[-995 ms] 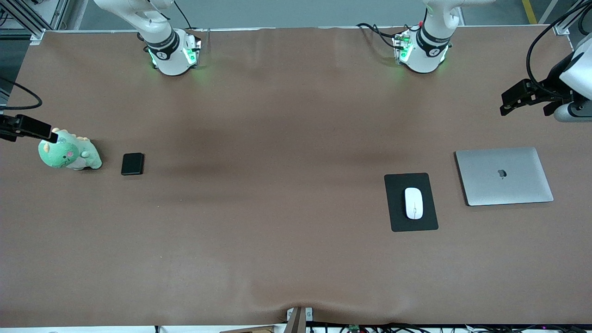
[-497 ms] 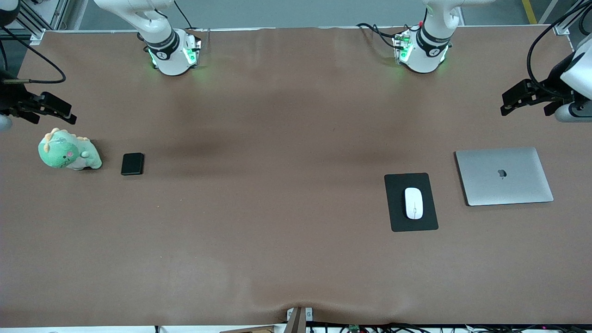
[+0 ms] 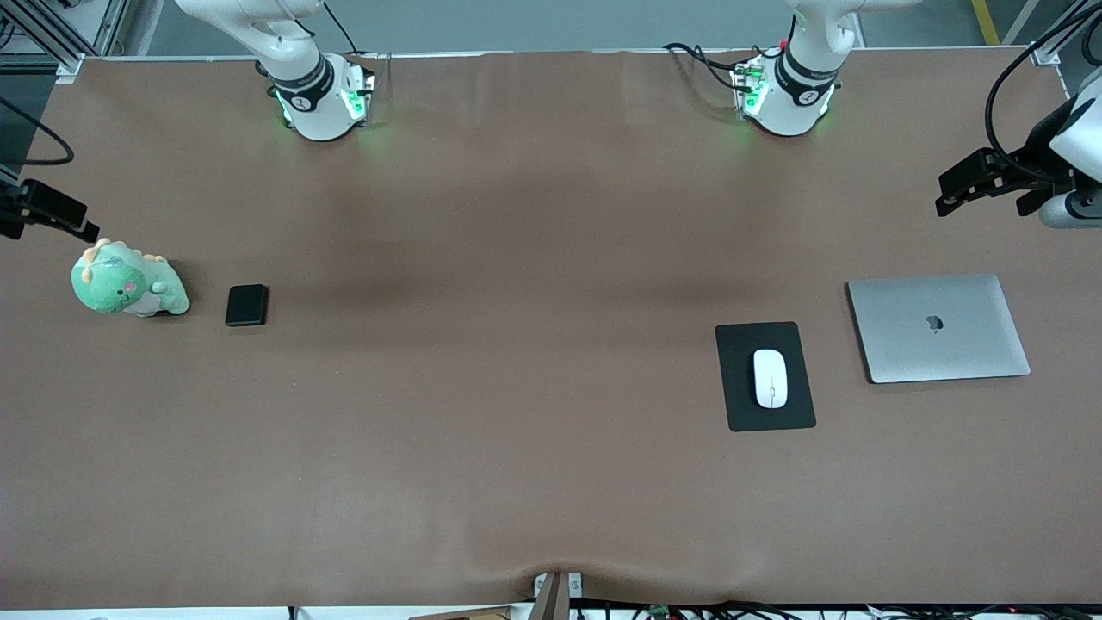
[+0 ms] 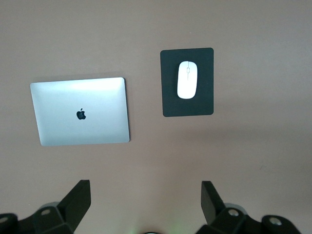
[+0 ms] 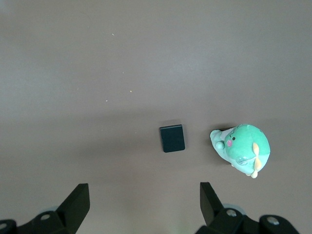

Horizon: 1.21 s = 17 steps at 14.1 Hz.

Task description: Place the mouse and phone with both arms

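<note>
R pincer [image 3: 52, 211] high above table, spread; L pincer [image 3: 977, 181] spread; mouse [image 3: 770, 377] on pad [image 3: 740, 344].

We see a glossy white mouse [image 3: 770, 378] with a thin centre line on a flat black mouse pad [image 3: 740, 405]. The phone [image 3: 247, 305] is plain black. The laptop [image 3: 938, 327] is silver with a dark logo. The plush dinosaur [image 3: 127, 283] is mint green with a pink cheek and what seem pale orange spikes. The table cover [image 3: 534, 387] is brown.
</note>
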Each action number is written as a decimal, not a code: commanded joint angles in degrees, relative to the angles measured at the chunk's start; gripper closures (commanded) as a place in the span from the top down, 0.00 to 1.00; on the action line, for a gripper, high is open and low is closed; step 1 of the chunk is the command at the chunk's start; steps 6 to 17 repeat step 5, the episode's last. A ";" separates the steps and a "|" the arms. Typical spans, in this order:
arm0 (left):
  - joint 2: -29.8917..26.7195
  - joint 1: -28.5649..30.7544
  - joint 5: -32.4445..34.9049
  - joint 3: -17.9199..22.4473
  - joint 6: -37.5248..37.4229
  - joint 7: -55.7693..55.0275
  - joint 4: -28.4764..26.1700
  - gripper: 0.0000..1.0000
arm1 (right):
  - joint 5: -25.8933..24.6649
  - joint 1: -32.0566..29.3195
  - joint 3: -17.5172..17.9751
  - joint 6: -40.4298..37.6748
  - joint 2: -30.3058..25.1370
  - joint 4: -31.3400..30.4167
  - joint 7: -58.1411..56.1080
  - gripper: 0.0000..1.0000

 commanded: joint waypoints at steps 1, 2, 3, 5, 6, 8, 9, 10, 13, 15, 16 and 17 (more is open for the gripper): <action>0.17 0.24 -0.43 -0.07 0.00 -0.24 0.71 1.00 | -0.22 -1.07 1.00 -2.06 1.41 2.88 -0.25 1.00; 0.26 0.15 -0.34 -0.07 0.09 -0.24 0.79 1.00 | -0.31 -0.89 1.00 -2.06 1.41 2.87 -0.16 1.00; 0.35 0.15 -0.34 -0.07 0.09 -0.24 0.79 1.00 | -0.65 -0.89 1.00 -2.06 1.32 2.87 -0.16 1.00; 0.43 0.15 -0.25 -0.07 0.09 -0.50 0.79 1.00 | -0.66 -0.89 1.00 -2.84 1.32 2.87 -0.25 1.00; 0.43 0.15 -0.25 -0.07 0.09 -0.50 0.79 1.00 | -0.66 -0.89 1.00 -2.84 1.32 2.87 -0.25 1.00; 0.43 0.15 -0.25 -0.07 0.09 -0.50 0.79 1.00 | -0.66 -0.89 1.00 -2.84 1.32 2.87 -0.25 1.00; 0.43 0.15 -0.25 -0.07 0.09 -0.50 0.79 1.00 | -0.66 -0.89 1.00 -2.84 1.32 2.87 -0.25 1.00; 0.43 0.15 -0.25 -0.07 0.09 -0.50 0.79 1.00 | -0.66 -0.89 1.00 -2.84 1.32 2.87 -0.25 1.00; 0.43 0.15 -0.25 -0.07 0.09 -0.50 0.79 1.00 | -0.66 -0.89 1.00 -2.84 1.32 2.87 -0.25 1.00; 0.43 0.15 -0.25 -0.07 0.09 -0.50 0.79 1.00 | -0.66 -0.89 1.00 -2.84 1.32 2.87 -0.25 1.00; 0.43 0.15 -0.25 -0.07 0.09 -0.50 0.79 1.00 | -0.66 -0.89 1.00 -2.84 1.32 2.87 -0.25 1.00; 0.43 0.15 -0.25 -0.07 0.09 -0.50 0.79 1.00 | -0.66 -0.89 1.00 -2.84 1.32 2.87 -0.25 1.00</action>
